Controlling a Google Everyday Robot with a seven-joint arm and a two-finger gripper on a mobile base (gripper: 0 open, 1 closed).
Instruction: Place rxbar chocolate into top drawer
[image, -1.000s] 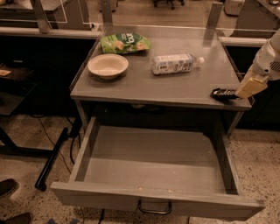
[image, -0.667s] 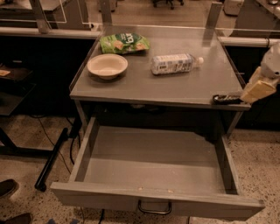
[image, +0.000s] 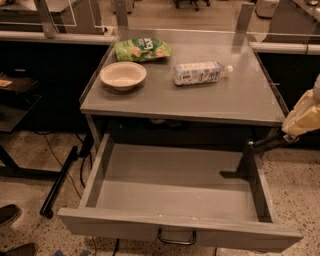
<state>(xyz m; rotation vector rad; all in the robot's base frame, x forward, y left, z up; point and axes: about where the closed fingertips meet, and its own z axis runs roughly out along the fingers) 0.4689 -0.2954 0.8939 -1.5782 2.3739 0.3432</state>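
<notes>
At 3 o'clock the hand (image: 290, 134), partly cut off, clenches the shadowy rxbar chocolate (image: 267, 143) above the right wall of the open top drawer (image: 125, 224).

Pincer (image: 286, 139) at right, holding rxbar chocolate (image: 265, 144), top drawer (image: 125, 227) open

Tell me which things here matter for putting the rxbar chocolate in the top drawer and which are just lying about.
For the job: rxbar chocolate, held in the gripper right of the table; top drawer, open.
Lying about on the table: green chip bag, bowl, plastic bottle.
</notes>
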